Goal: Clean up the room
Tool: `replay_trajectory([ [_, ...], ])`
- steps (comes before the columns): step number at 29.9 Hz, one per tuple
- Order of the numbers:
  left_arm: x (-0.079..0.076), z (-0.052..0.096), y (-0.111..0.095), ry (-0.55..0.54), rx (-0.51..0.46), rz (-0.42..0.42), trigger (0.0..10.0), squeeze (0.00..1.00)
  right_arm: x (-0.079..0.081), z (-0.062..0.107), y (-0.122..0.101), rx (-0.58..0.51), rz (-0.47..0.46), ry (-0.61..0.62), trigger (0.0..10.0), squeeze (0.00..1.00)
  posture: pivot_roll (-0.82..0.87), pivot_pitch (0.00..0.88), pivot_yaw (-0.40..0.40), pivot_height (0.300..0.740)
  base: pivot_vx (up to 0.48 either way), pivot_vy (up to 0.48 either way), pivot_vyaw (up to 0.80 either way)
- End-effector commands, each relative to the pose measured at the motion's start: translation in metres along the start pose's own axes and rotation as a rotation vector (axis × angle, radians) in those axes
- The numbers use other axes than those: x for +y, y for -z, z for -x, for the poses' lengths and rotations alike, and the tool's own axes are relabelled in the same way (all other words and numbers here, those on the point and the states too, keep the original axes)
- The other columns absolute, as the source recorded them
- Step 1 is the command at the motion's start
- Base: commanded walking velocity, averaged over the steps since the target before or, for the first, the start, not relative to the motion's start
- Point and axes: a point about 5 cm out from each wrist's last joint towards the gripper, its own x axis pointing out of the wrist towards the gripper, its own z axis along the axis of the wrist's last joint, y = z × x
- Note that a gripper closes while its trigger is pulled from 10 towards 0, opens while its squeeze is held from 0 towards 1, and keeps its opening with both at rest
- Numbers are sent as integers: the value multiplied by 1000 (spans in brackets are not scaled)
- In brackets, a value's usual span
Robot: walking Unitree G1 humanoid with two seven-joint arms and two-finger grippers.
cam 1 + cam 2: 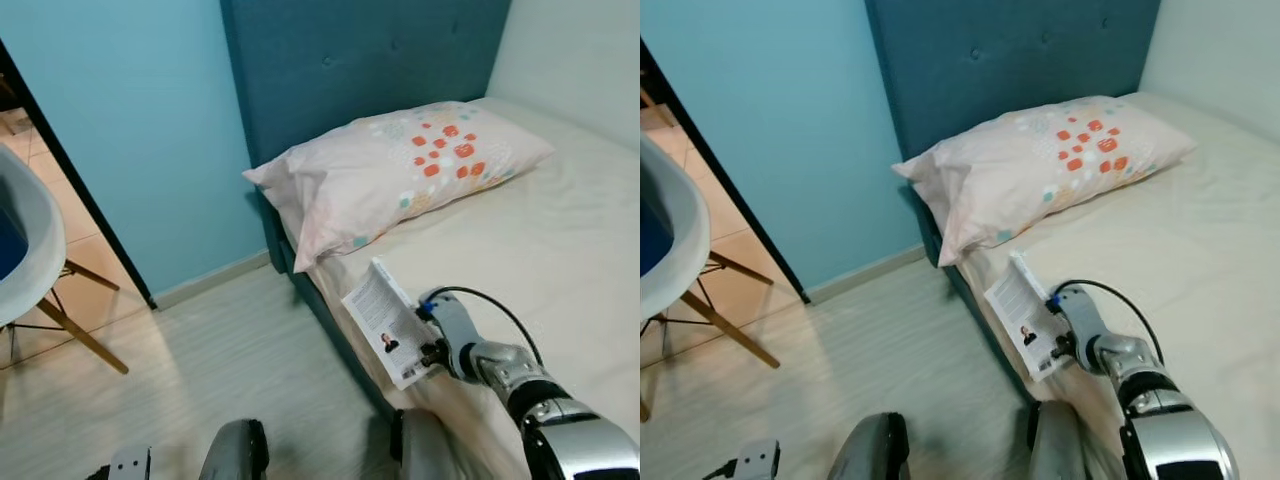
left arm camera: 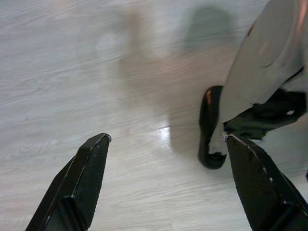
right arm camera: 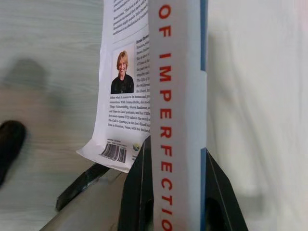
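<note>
Bedroom: blue wall, teal headboard (image 1: 350, 60), pale wood floor (image 1: 220, 350), bed (image 1: 560, 230) with cream sheet and a patterned pillow (image 1: 400, 170). Right gripper (image 1: 432, 352) is clamped on a white paperback book (image 1: 388, 322) by its spine, held at the mattress's near edge, back cover facing the floor side. Book's long axis runs away from the fingers toward the pillow. Open sheet lies just beside it, bedward; drop-off on the other side. Left gripper (image 2: 166, 183) hangs idle over floor, fingers spread, holding nothing.

Bright, even daylight; soft shadows and a glare patch on the floor (image 2: 159, 137) (wrist views slightly soft).
</note>
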Motion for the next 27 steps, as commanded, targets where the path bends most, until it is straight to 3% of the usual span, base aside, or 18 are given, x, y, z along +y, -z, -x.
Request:
replay_trajectory([
  [1, 9, 2, 3, -12, 9, -24, 10000, 0, -21, 8, -8, -26, 22, 116, 10000, 0, 39, 213, 37, 565, 0, 0, 0],
  [4, 10, 3, 4, -11, 10, -26, 10000, 0, -25, 9, -15, -49, 4, 123, 10000, 0, 41, 215, 37, 565, 0, 0, 0],
  [6, 11, 4, 8, -6, 17, -39, 10000, 0, -39, 18, -44, -176, -185, 106, 10000, 0, 45, 228, 39, 565, 0, 0, 0],
  [7, 11, 4, 8, -6, 17, -39, 10000, 0, -39, 18, -44, -176, -185, 106, 10000, 0, 45, 228, 39, 565, 0, 0, 0],
  [9, 13, 6, 12, -3, 27, -48, 10000, 0, -52, 27, -64, -281, -329, 82, 10000, 0, 43, 231, 38, 565, 0, 0, 0],
  [12, 13, 7, 15, 0, 33, -49, 10000, 0, -61, 34, -69, -312, -368, 73, 10000, 0, 43, 233, 39, 565, 0, 0, 0],
  [16, 12, 8, 18, 5, 40, -51, 10000, 0, -70, 41, -64, -269, -342, 57, 10000, 0, 39, 233, 39, 565, 0, 0, 0],
  [19, 12, 8, 19, 6, 43, -54, 10000, 0, -67, 41, -52, -181, -286, -11, 10000, 0, 37, 233, 38, 565, 0, 0, 0],
  [20, 13, 8, 19, 6, 45, -55, 10000, 0, -62, 40, -41, -108, -247, -80, 10000, 0, 39, 234, 37, 565, 0, 0, 0],
  [23, 13, 8, 20, 5, 44, -54, 10000, 0, -58, 40, -35, -77, -218, -148, 10000, 0, 41, 240, 37, 565, 0, 0, 0],
  [25, 14, 8, 20, 5, 44, -54, 10000, 0, -58, 42, -37, -93, -231, -187, 10000, 0, 45, 241, 37, 565, 0, 0, 0],
  [27, 15, 9, 20, 5, 47, -60, 10000, 0, -57, 48, -50, -169, -299, -315, 10000, 0, 42, 245, 38, 565, 0, 0, 0],
])
